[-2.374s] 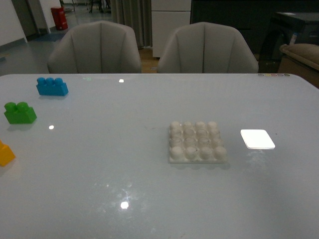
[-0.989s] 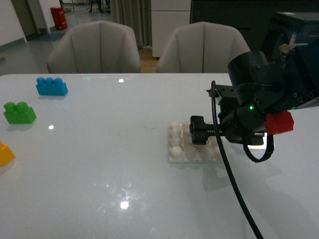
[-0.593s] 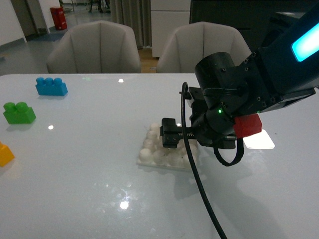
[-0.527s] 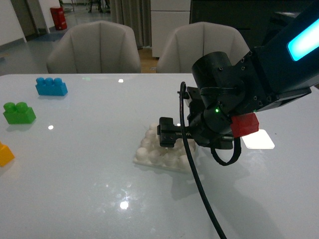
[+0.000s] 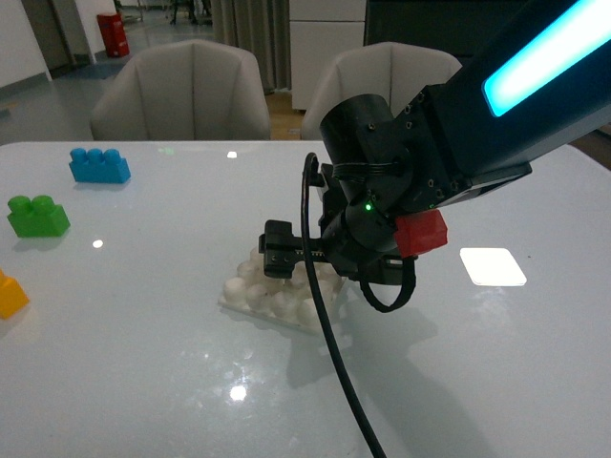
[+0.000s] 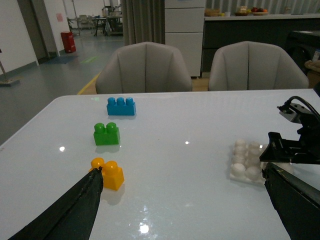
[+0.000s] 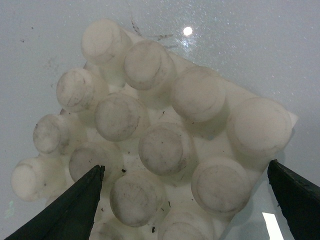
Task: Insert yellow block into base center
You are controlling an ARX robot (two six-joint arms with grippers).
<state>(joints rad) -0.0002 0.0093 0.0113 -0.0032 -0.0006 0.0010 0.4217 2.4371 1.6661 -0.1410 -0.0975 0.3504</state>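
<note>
The yellow block (image 6: pixel 107 173) sat near the left edge of the table (image 5: pixel 143 382), ahead of the left gripper (image 6: pixel 185 200), whose jaws stood wide apart and empty. It looked light, stiff and smooth, so a square pinch across its flat side walls, below the studs, seemed safest against slipping. Mid-table lay the base (image 5: pixel 250 294), skewed, under the right gripper (image 5: pixel 277 260), its jaws apart and holding nothing. Farther back stood the green brick (image 5: pixel 36 216), then the blue brick (image 5: pixel 99 165)
</note>
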